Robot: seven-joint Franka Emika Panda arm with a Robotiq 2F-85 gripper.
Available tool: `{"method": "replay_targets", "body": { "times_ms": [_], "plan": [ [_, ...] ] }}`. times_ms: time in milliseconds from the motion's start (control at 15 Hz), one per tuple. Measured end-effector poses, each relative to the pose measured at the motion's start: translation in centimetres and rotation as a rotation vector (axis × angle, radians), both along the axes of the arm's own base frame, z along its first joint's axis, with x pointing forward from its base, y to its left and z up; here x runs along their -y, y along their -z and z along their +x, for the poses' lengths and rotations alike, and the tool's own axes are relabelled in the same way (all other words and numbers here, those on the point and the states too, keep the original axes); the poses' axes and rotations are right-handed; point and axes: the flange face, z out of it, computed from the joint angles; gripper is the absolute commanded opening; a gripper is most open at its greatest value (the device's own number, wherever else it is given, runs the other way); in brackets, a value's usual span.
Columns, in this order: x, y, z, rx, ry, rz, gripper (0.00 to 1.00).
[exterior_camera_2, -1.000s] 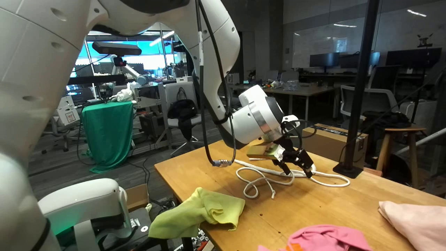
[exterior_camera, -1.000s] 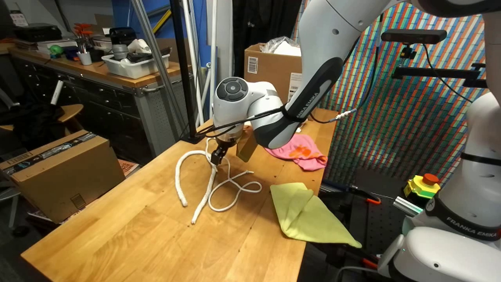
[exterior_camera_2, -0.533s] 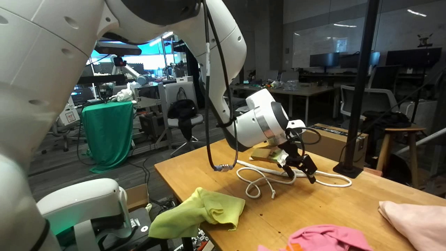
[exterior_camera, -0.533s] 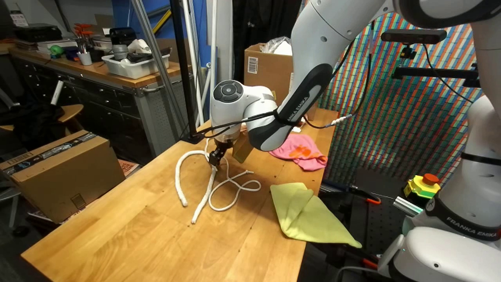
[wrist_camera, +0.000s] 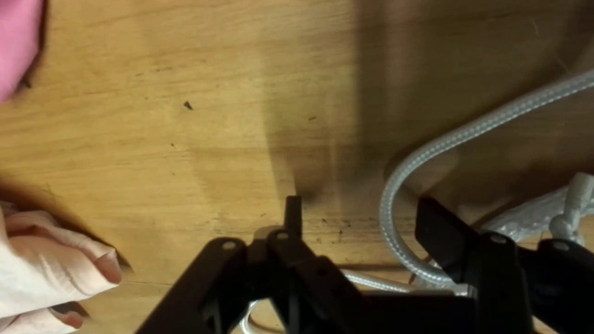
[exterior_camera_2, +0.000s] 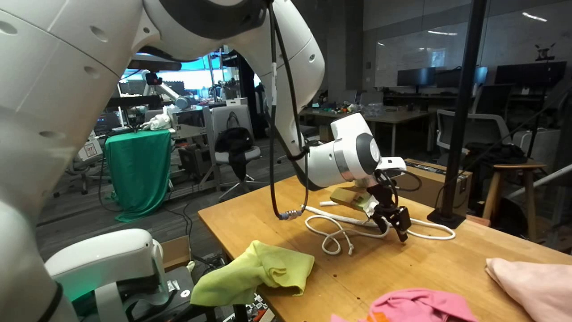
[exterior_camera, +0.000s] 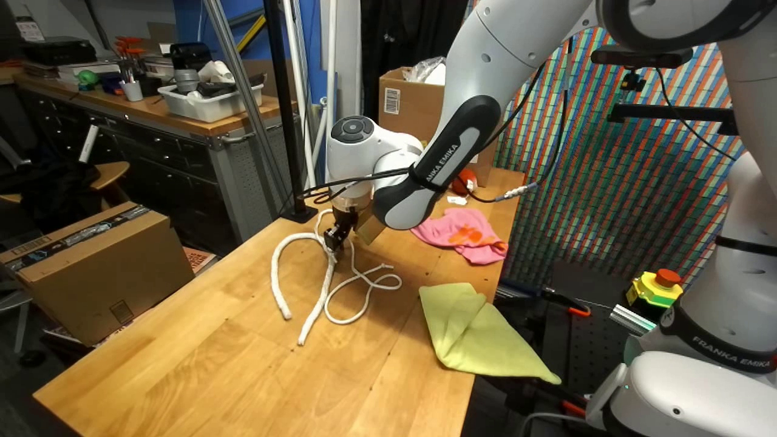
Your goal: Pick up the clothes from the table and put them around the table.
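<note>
A yellow-green cloth point(exterior_camera: 479, 334) hangs partly over the table's point(exterior_camera: 243, 364) edge in both exterior views point(exterior_camera_2: 259, 273). A pink cloth with orange print point(exterior_camera: 464, 237) lies farther along the same edge; it also shows in an exterior view point(exterior_camera_2: 420, 306) and at the wrist view's corner point(wrist_camera: 16, 46). A pale pink cloth point(exterior_camera_2: 536, 286) lies at the right of an exterior view and at left in the wrist view point(wrist_camera: 51, 269). My gripper point(wrist_camera: 359, 204) is open, low over a white rope point(wrist_camera: 390, 185), one curve of which passes between the fingers. The gripper shows in both exterior views point(exterior_camera: 335, 241) point(exterior_camera_2: 395, 230).
The rope point(exterior_camera: 276, 273) spreads in loops around the gripper. A black pole point(exterior_camera_2: 464, 112) stands on the table edge beside it. A large cardboard box point(exterior_camera: 413, 109) stands behind the table, with a red object point(exterior_camera: 464, 182) before it. Another box point(exterior_camera: 97, 273) is beside the table.
The gripper has shifted slightly toward the black pole side and turned a little. The rope loops have shifted slightly with it. The cloths have not moved.
</note>
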Motion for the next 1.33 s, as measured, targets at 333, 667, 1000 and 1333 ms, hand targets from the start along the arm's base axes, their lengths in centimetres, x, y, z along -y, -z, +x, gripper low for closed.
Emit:
{"method": "replay_targets", "body": {
  "times_ms": [333,667,1000,1333],
  "plan": [
    [0.6,-0.4,0.4,-0.002,0.016,0.016,0.0],
    [1.7,-0.3,0.5,-0.002,0.042,0.005,0.01],
    [4.1,-0.2,0.5,-0.002,0.095,-0.003,0.01],
    [6.1,-0.2,0.4,-0.002,0.124,-0.02,0.01]
  ]
}}
